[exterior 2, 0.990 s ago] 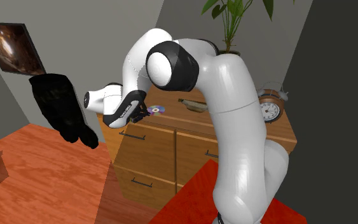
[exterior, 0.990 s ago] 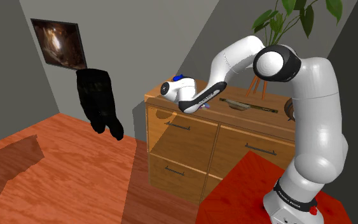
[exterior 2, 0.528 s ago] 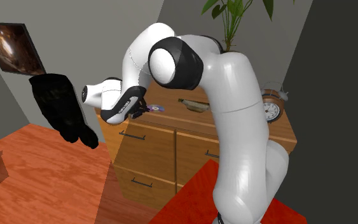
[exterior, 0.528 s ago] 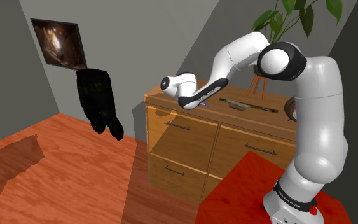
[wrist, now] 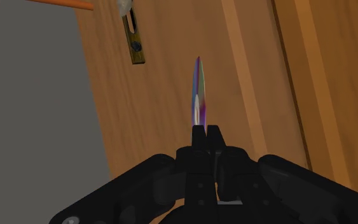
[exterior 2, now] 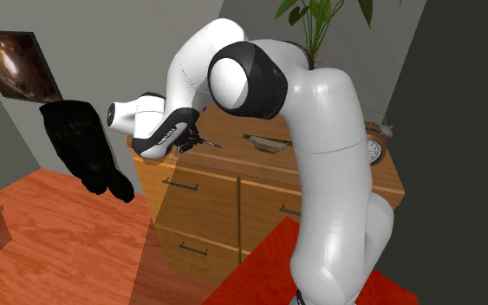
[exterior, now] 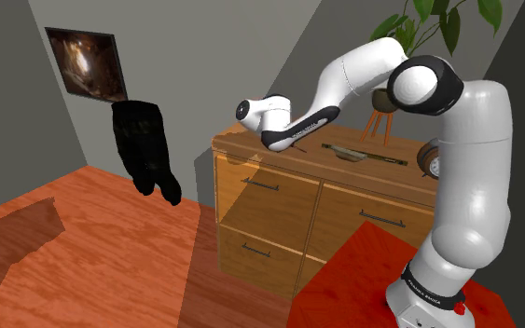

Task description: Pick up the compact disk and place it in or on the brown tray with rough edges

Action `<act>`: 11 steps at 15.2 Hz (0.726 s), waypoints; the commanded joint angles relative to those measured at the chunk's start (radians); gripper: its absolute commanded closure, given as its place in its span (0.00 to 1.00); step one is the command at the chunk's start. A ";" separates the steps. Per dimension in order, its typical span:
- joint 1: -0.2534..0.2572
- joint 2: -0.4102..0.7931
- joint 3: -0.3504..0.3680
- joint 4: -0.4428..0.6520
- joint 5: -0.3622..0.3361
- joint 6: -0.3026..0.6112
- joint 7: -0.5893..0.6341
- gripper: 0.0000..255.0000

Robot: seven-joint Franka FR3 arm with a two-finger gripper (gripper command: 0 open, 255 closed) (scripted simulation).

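Disk [wrist: 198,95]: edge-on, held above the dresser [exterior: 279,200] top.
Claw [wrist: 206,130]: clamped on the disk's rim.
Tray [exterior: 367,155]: on the dresser top, apart from the disk.

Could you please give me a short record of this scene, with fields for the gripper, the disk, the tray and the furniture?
gripper: shut on the compact disk
compact disk: iridescent, seen edge-on between the fingers, apparently clear of the dresser top
tray: brown, long and shallow, lying on the dresser top, apart from the gripper
dresser: wooden, with drawers with dark handles
task stage: disk grasped, not yet on the tray
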 commanded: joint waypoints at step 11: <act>-0.013 -0.095 0.004 -0.007 0.026 -0.035 -0.082 1.00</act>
